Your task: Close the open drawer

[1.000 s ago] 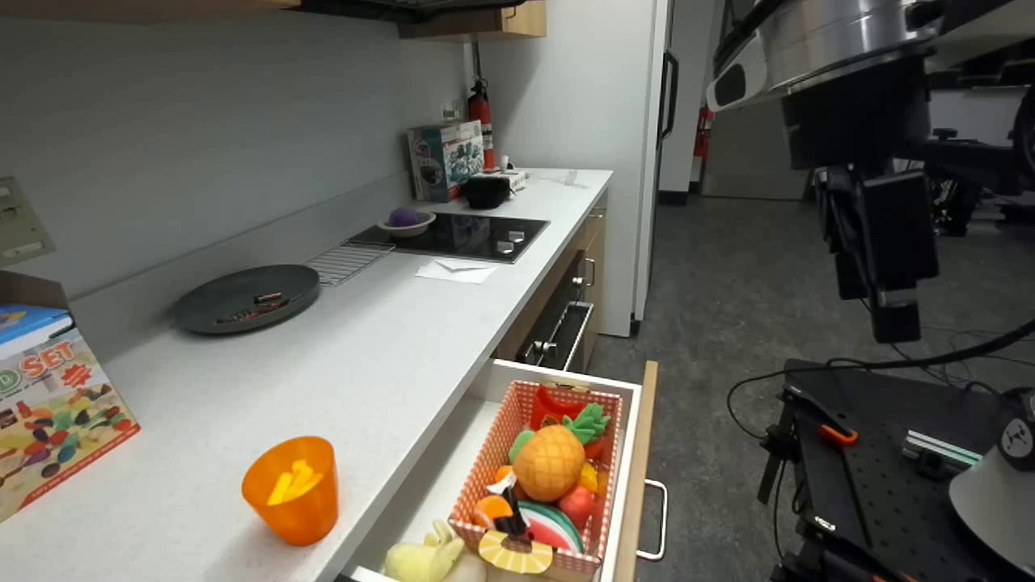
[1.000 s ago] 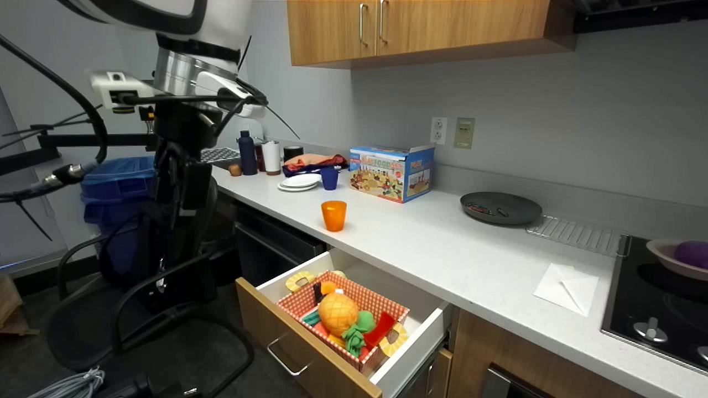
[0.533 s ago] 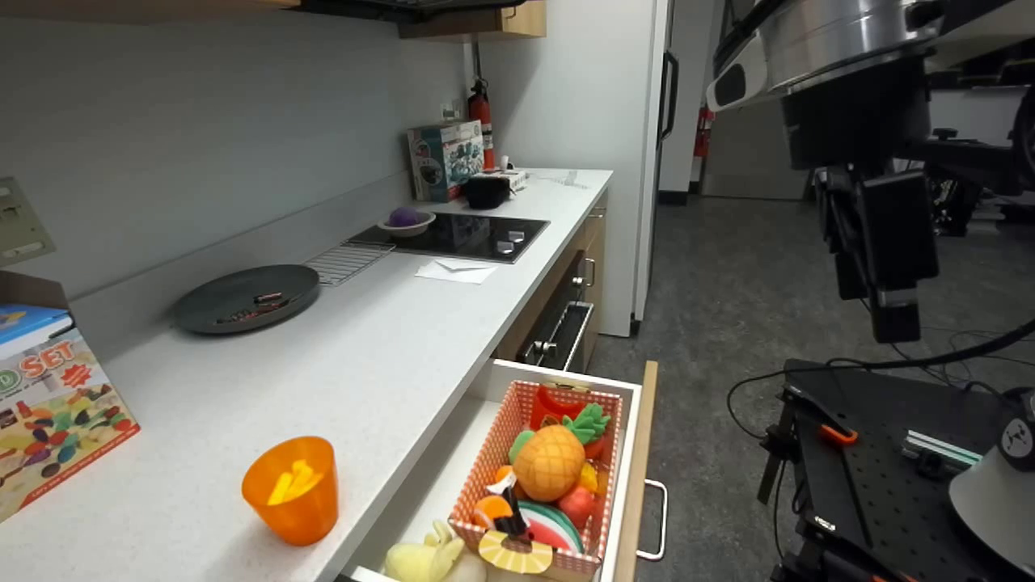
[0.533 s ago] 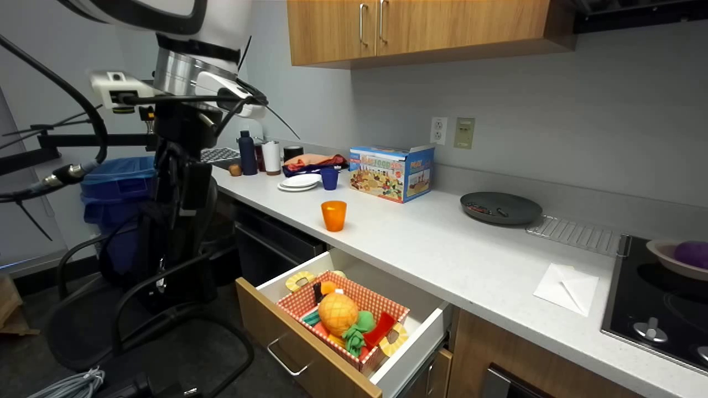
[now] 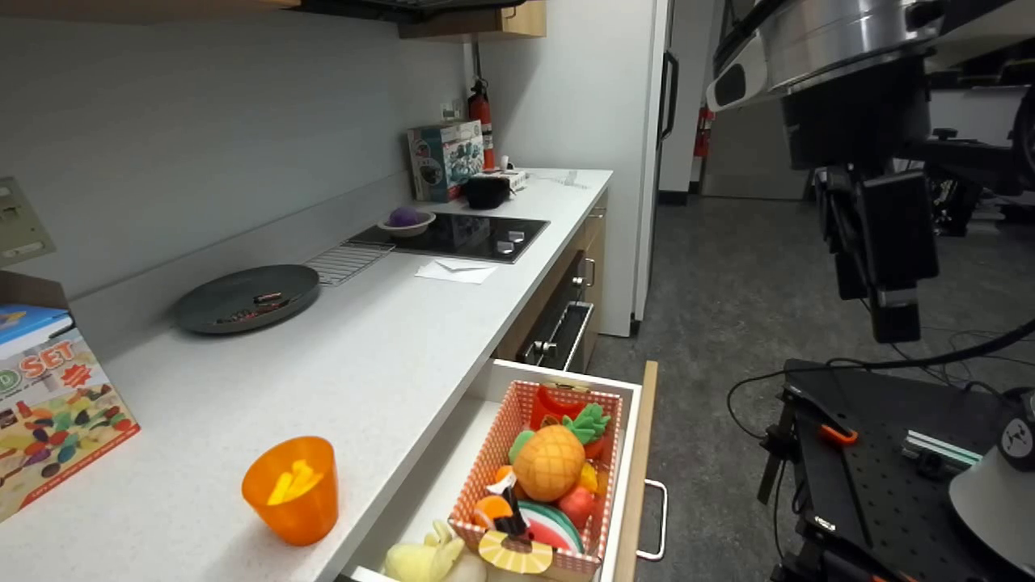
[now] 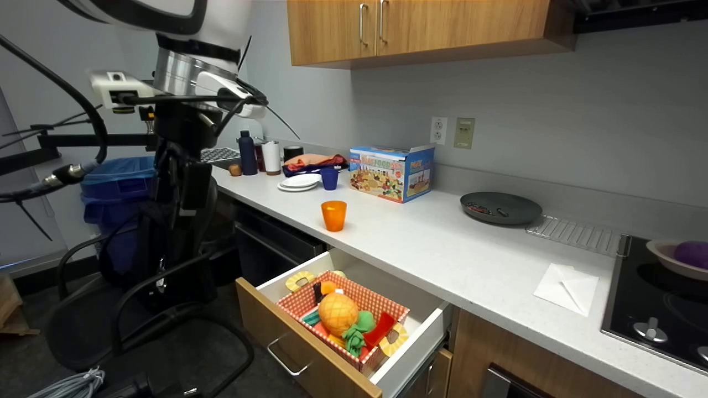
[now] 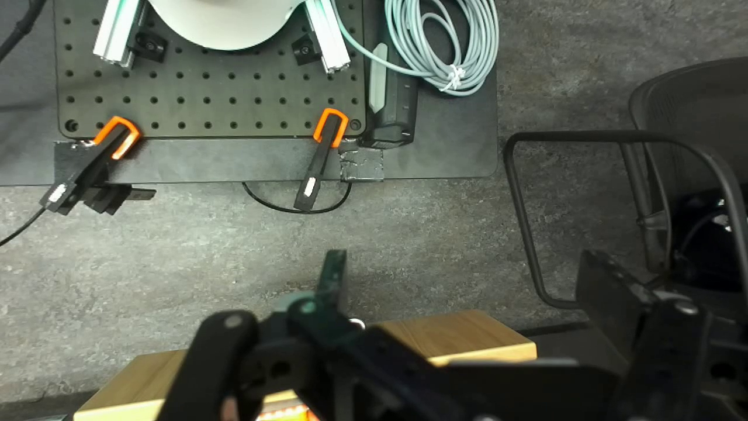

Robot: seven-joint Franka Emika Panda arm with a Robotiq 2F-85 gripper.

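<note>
Over the grey floor (image 7: 234, 251), out beyond the front of the drawer (image 6: 332, 373), the tool (image 7: 467, 266) hangs with its two fingers (image 7: 333, 278) spread wide apart. The wrist view shows plain floor in the gap between them; the tool grasps nothing. Both exterior views show it pointing downward, well apart from the drawer.

The drawer lies lower than the tool, pulled out from beneath the white surface (image 5: 404, 364). Its metal handle (image 5: 664, 517) is on the side facing the tool in an exterior view, with floor between the two. The wrist view catches mainly the wooden top of the drawer's front, low down and partly covered by the tool's own body.

Both exterior views show what the drawer carries: a red-and-white checkered basket (image 5: 489, 453) with a toy pineapple (image 5: 550, 462) lying among other toy fruit. An orange cup (image 5: 291, 513) stands upright on the surface in both exterior views, but the yellow pieces (image 5: 295, 482) inside it show only in an exterior view, as does a red fire extinguisher (image 5: 481, 117). White plates (image 6: 301, 181), a blue cup (image 6: 329, 178) and a dark bottle (image 6: 247, 153) likewise show only in an exterior view.
</note>
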